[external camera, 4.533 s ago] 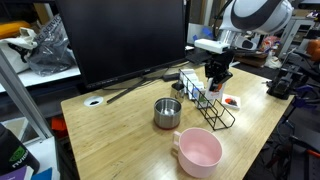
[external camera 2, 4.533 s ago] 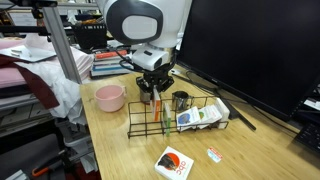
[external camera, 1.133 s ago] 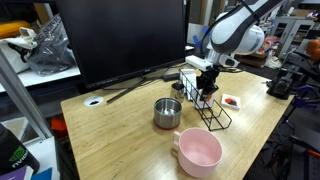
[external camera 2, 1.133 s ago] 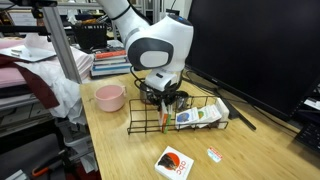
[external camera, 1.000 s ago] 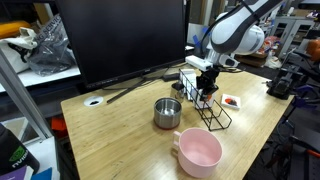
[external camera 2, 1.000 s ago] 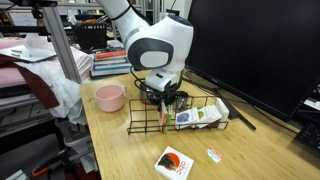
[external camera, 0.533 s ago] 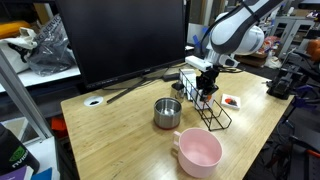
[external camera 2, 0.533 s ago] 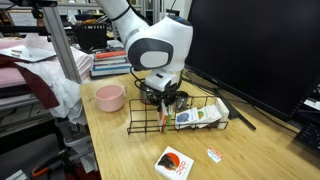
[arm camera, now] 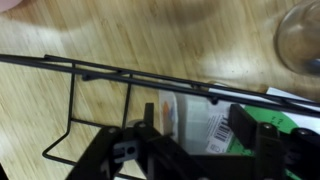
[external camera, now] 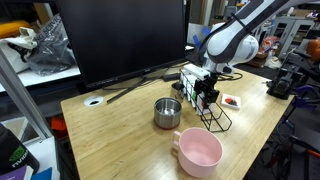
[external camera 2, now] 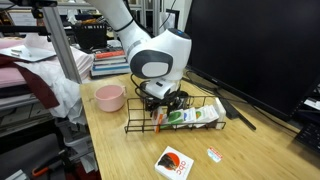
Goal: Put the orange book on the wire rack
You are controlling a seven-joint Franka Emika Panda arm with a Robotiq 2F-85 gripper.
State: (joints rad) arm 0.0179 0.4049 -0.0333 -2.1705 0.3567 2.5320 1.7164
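Black wire rack (external camera 2: 138, 127), thin rectangular orange book (external camera 2: 172, 163), perhaps glossy

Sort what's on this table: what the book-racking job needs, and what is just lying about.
For the job: orange book, wire rack, gripper.
Just lying about: green book, pink bowl, metal cup, white dish.

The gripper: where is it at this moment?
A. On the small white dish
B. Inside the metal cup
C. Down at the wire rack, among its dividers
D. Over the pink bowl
C: in both exterior views the gripper reaches down into the wire rack, apart from the pink bowl and the metal cup.
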